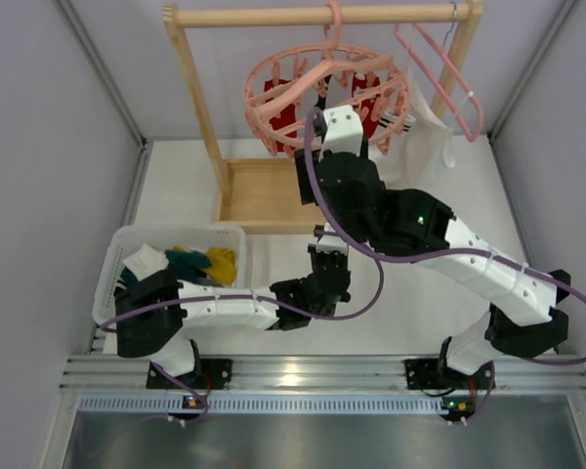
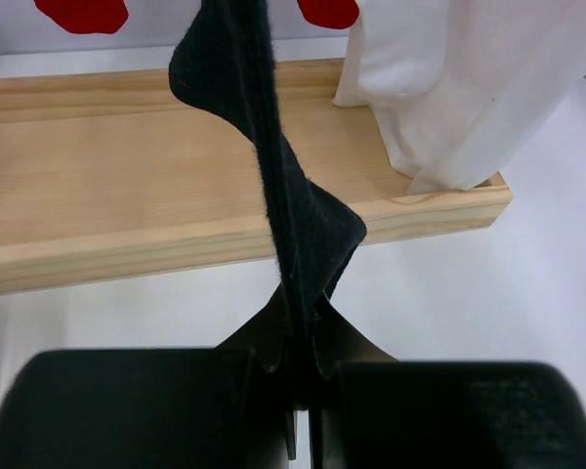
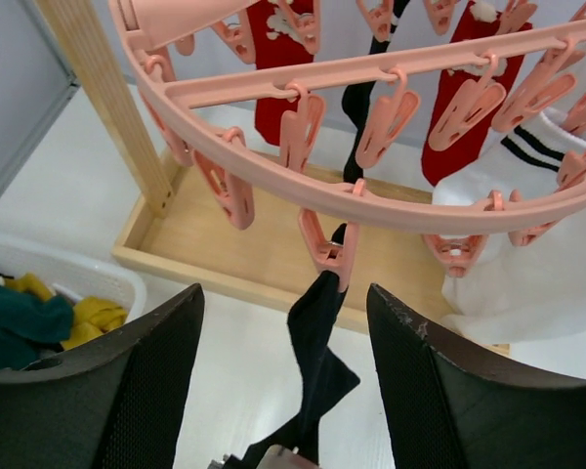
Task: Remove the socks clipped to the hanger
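While the limp, light black sock [image 2: 295,220] hung from a pink clip [image 3: 330,256] on the round salmon-pink plastic hanger [image 3: 273,171] by the desk's [image 1: 181,186] far edge, the left end effector [image 2: 301,344] gripped its lower end; the right end effector [image 3: 285,322] stood released astride that clip, probably the better hold.

Black-and-white arms [image 1: 488,276] — purple cables [image 1: 382,283].

Held left arm [image 1: 220,308] low from the table's near left corner toward its middle, left gripper [image 2: 298,337] pinched tight on a black sock [image 2: 273,166]. Held right arm [image 1: 469,259] raised toward the far edge, right gripper [image 3: 283,303] nearly level, jaws apart.
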`<state>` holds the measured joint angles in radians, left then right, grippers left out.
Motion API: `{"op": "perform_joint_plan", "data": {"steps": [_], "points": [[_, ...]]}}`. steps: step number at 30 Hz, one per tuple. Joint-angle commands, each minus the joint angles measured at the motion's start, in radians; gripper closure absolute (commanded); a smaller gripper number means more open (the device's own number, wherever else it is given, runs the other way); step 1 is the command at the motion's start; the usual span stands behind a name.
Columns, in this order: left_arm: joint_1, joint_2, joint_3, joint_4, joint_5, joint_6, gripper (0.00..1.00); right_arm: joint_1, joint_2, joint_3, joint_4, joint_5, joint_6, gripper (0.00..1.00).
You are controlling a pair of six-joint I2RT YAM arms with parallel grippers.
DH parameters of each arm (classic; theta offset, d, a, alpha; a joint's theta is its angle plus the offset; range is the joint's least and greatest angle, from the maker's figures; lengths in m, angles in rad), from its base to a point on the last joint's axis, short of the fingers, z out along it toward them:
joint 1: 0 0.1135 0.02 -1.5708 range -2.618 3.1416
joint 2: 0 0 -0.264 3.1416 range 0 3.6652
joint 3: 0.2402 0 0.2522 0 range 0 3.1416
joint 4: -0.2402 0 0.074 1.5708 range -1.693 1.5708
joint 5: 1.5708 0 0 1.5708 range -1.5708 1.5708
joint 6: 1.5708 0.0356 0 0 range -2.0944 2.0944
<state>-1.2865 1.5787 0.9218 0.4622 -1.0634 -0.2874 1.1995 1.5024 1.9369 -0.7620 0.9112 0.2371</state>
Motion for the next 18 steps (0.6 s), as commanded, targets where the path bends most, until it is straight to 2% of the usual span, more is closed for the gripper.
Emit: {"op": "perform_joint_plan", "data": {"steps": [1, 7, 12, 18], "points": [[-0.011, -0.046, 0.022, 0.053, -0.038, 0.02, 1.0, -0.029, 0.038, 0.076, -0.095, 0.052, -0.016, 0.36], [-0.033, -0.057, 0.041, 0.053, -0.041, 0.059, 1.0, -0.103, 0.087, 0.096, -0.1, 0.005, -0.015, 0.39], [-0.045, -0.055, 0.054, 0.055, -0.052, 0.079, 1.0, -0.113, 0.134, 0.12, -0.082, 0.006, -0.038, 0.41], [-0.054, -0.059, 0.051, 0.055, -0.052, 0.082, 1.0, -0.123, 0.165, 0.109, -0.024, 0.113, -0.073, 0.46]]}}
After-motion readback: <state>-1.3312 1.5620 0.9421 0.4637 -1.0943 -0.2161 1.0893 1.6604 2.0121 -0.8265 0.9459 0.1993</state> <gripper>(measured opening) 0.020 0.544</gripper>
